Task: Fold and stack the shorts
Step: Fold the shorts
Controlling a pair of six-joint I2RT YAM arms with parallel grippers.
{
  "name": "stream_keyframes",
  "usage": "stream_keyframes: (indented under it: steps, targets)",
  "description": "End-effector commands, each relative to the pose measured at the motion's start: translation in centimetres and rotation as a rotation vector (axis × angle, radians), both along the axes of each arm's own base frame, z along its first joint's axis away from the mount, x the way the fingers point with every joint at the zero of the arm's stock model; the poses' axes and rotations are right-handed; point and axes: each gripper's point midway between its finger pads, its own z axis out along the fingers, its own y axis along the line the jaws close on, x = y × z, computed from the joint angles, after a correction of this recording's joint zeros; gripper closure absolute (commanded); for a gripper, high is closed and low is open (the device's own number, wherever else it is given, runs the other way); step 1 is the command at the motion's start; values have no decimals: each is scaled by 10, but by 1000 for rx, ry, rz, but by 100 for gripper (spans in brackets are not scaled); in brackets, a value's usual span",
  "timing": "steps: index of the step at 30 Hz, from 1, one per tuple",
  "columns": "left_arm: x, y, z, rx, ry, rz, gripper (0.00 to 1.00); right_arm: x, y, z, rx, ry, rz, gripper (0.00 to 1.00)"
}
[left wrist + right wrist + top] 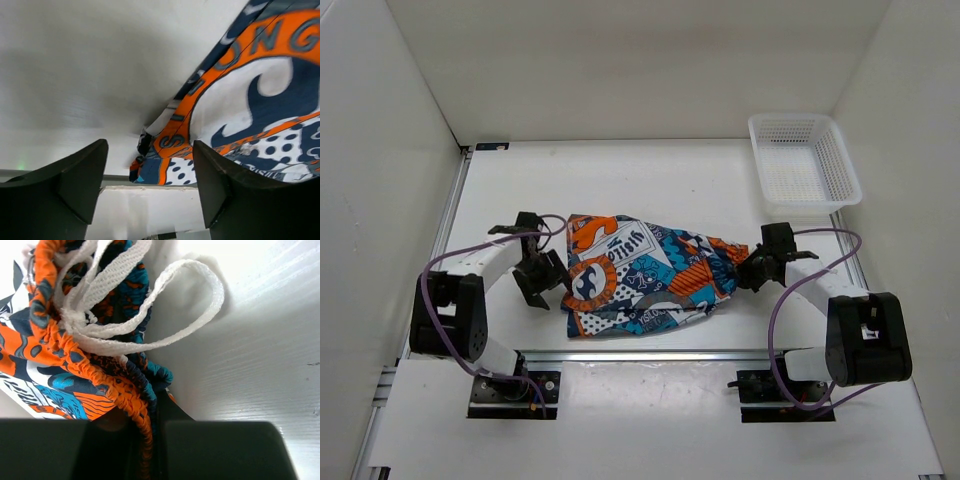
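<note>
On the table [650, 180], right hand [749, 271] clamping the shorts [640, 285] by the waistband [75, 360], left hand [547, 286] wide alongside

The shorts [645, 280] lie midway along the near edge of the table [620, 180], the left gripper [544, 284] at their left end, the right gripper [748, 268] at their right. The basket [804, 160] sits in the far right corner.

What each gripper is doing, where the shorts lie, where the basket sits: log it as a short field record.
shorts: spread on the table between both arms, bunched at the right end
left gripper: open, at the shorts' left edge, not gripping
right gripper: shut on the shorts' elastic waistband
drawstring: white, looped loose on the table
basket: white mesh, far right corner, apart from the shorts
</note>
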Motion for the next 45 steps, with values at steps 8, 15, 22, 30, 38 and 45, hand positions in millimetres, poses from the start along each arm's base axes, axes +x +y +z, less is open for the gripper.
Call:
stream_keyframes:
  steps: [8,15,22,30,38,45]
  targets:
    - [0,-45,1,-71,-45,-8,83,17,-3,19,-17,-65,-22,100]
    - [51,-32,73,49,-246,-57,89,23,-4,31,-39,-93,1,100]
    - [95,-31,149,96,-376,-115,89,54,-2,52,-57,-140,21,100]
    - [18,-48,166,-87,-390,-148,89,57,-7,57,-70,-142,15,100]
    - [-73,-64,68,-204,-145,-145,34,46,-26,39,-89,-95,-18,100]
    - [-36,-47,100,-59,-274,-165,5,46,-43,48,-196,-106,43,6]
